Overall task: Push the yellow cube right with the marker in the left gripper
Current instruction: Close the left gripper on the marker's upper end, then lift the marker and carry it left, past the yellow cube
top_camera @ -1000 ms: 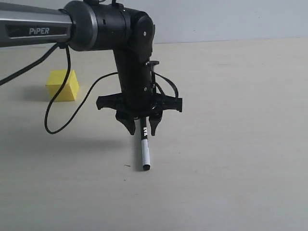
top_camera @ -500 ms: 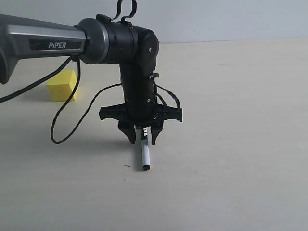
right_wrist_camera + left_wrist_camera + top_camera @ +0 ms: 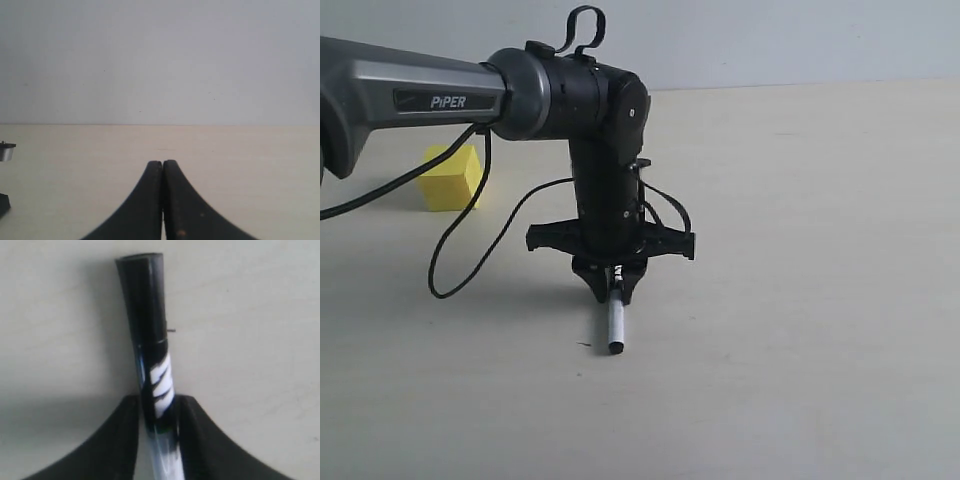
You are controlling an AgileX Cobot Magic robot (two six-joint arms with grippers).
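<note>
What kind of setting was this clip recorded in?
Probably a robot test bench or lab rather than a home: a plain beige table, a blank pale wall, and a PiPER-marked arm whose left gripper holds a marker, with a yellow cube as a prop.

Soft, even light fills the room, and the pale table (image 3: 800, 300) looks matte and evenly lit. A faint, diffuse shadow lies on it under the left gripper (image 3: 614, 296) and off to the left. Seen from the left wrist, the marker (image 3: 150, 340) is blurred, its lettering smeared, with a dim shadow alongside.
</note>
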